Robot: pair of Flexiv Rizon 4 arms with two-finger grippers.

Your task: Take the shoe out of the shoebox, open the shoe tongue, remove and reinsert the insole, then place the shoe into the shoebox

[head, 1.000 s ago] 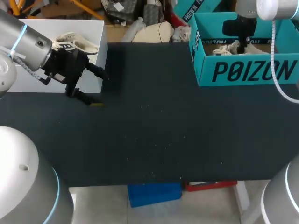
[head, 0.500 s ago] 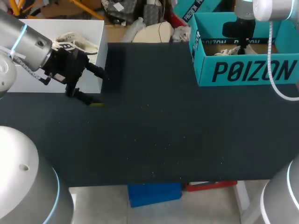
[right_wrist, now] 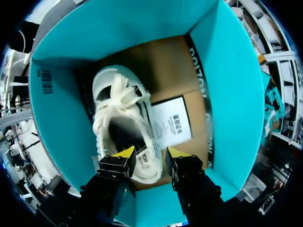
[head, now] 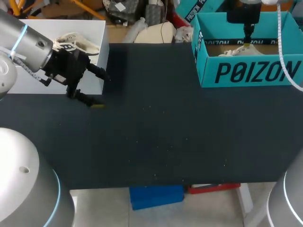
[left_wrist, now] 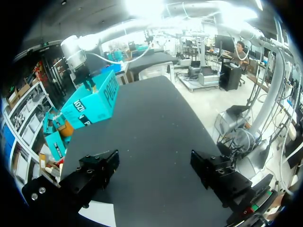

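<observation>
A cream-white shoe (right_wrist: 124, 130) lies on its sole inside the teal shoebox (right_wrist: 61, 118), next to a white paper slip. My right gripper (right_wrist: 150, 153) hangs over the shoe's heel end with its yellow tips apart and nothing between them. In the head view the shoebox (head: 251, 71) stands at the table's far right, the shoe (head: 240, 50) peeks over its front wall, and the right gripper (head: 247, 39) is just above it. My left gripper (head: 100, 90) is wide open and empty over the table's left side. The left wrist view also shows that gripper (left_wrist: 154, 165), with the shoebox (left_wrist: 92, 101) far ahead.
A white open box (head: 28, 61) stands at the table's far left, just behind my left gripper, with a cream shoe-like thing (head: 75, 43) in it. The black tabletop (head: 156, 123) stretches between the two boxes.
My right gripper has opened and risen out of the shoebox, leaving the shoe lying inside. The left arm has not moved.
</observation>
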